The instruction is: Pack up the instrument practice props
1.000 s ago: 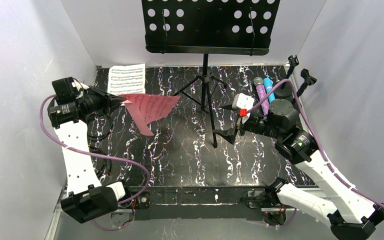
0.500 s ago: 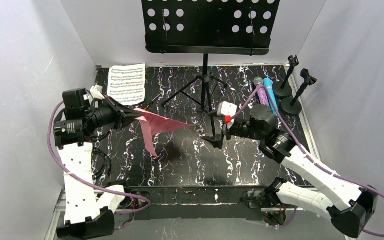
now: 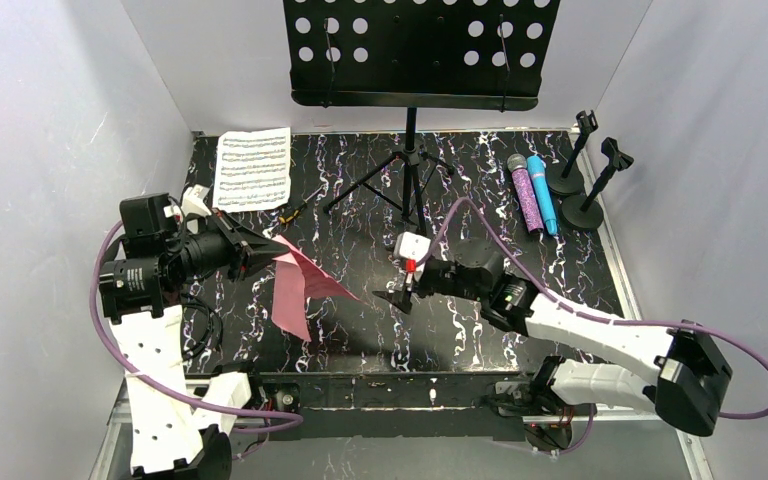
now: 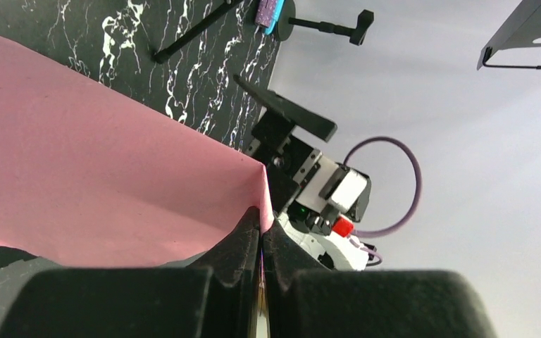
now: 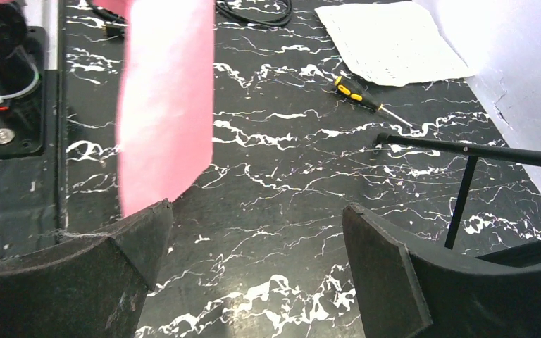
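From above, the left gripper pinches the pink music sheet over the desk's left side; the right gripper, spread wide, faces it mid-desk. Left wrist: fingers clamp its corner. Right wrist: sheet hangs near one finger.

L arm bent up at left, L gripper pinched tight, pointing right, R arm stretched low twd centre, R gripper spread wide

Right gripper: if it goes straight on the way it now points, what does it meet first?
Most likely the pink music sheet held by the left gripper: it hangs ahead of the open right gripper, toward one finger's side. Depth is unclear, so it might pass the sheet's edge.
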You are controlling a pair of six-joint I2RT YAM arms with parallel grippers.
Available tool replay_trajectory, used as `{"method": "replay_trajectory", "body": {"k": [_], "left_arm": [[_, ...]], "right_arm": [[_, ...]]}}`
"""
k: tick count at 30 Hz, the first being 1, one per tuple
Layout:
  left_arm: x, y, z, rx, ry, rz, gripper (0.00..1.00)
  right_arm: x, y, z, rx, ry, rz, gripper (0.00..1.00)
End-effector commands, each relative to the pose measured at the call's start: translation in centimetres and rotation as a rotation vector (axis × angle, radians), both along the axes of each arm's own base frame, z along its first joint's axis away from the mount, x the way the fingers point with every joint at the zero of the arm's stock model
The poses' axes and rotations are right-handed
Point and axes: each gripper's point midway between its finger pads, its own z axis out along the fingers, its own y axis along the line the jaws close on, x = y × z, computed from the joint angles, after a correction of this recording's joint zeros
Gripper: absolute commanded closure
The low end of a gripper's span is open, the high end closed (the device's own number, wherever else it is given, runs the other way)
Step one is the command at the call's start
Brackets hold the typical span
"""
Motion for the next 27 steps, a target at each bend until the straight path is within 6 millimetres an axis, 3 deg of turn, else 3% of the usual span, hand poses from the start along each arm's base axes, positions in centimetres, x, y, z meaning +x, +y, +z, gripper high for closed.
{"method": "replay_trajectory", "body": {"k": [1, 4, 13, 18, 21, 27], "left_arm": [[-2.3, -0.9, 0.8, -0.022, -0.012, -0.073, 1.00], [-2.5, -0.9, 0.8, -0.015, -0.015, -0.080, 1.00], [-2.4, -0.6, 0.5, 0.035, -0.013, -0.098, 1.00], [-2.6, -0.6, 1.0, 0.039, -0.024, -0.115, 1.00], [-2.8, -0.5, 1.0, 0.051, -0.019, -0.121, 1.00], [-3.0, 0.0, 0.1, 0.114, -0.007, -0.122, 1.00]], "right_arm": [[1.3, 1.9, 3.8, 0.111, -0.090, -0.015, 0.01], [0.8, 2.6, 4.0, 0.101, -0.088, 0.008, 0.01], [-3.1, 2.8, 4.7, 0.073, -0.083, 0.035, 0.01], [-3.4, 3.9, 2.4, 0.015, -0.062, 0.010, 0.01], [-3.9, 4.8, 2.1, 0.002, -0.057, 0.018, 0.01], [-3.8, 3.8, 3.8, -0.004, -0.071, -0.060, 0.01]]}}
